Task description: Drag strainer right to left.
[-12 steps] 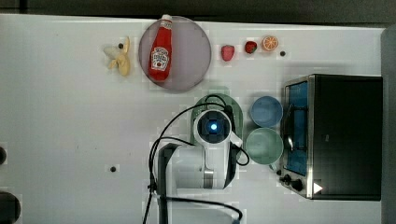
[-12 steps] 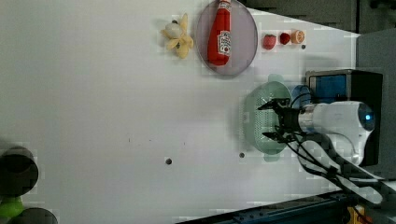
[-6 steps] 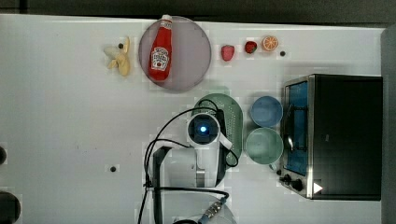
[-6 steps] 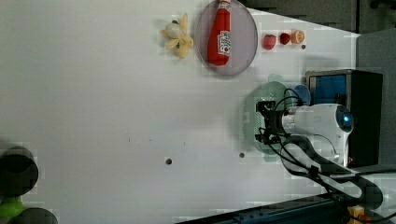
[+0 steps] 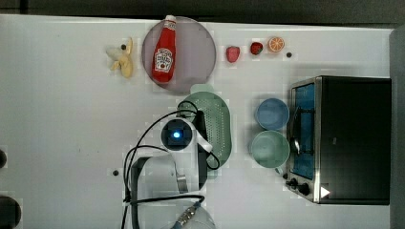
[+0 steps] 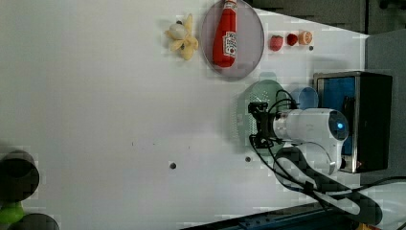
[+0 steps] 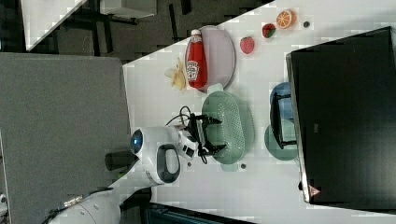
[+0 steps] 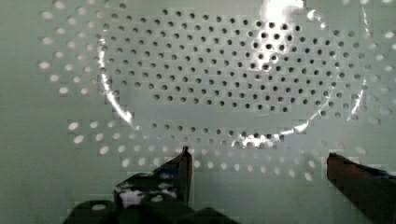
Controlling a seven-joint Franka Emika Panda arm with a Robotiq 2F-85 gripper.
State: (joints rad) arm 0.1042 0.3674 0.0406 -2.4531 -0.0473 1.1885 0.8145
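Note:
The strainer (image 5: pixel 217 125) is a pale mint-green oval colander full of small holes, lying on the white table just below the grey plate in the top view. My arm covers its side toward the top view's left. My gripper (image 7: pixel 217 134) is open, its two dark fingers spread wide along the strainer's length and dipping inside the basin next to that wall. In the left view the gripper (image 6: pixel 259 124) hangs over the strainer (image 6: pixel 250 96). The wrist view shows both fingertips (image 8: pixel 185 162) apart in front of the perforated inner wall of the strainer (image 8: pixel 219 79), with nothing between them.
A blue bowl (image 5: pixel 272 113) and a green bowl (image 5: pixel 270 148) stand between the strainer and a black toaster oven (image 5: pixel 353 138). A grey plate (image 5: pixel 196 52) carries a ketchup bottle (image 5: pixel 164 50). A banana (image 5: pixel 123 59), strawberries (image 5: pixel 232 53) and an orange slice (image 5: pixel 276 44) lie nearby.
The arm and the strainer have both slid toward the top view's left, away from the two bowls. The gripper has stayed open.

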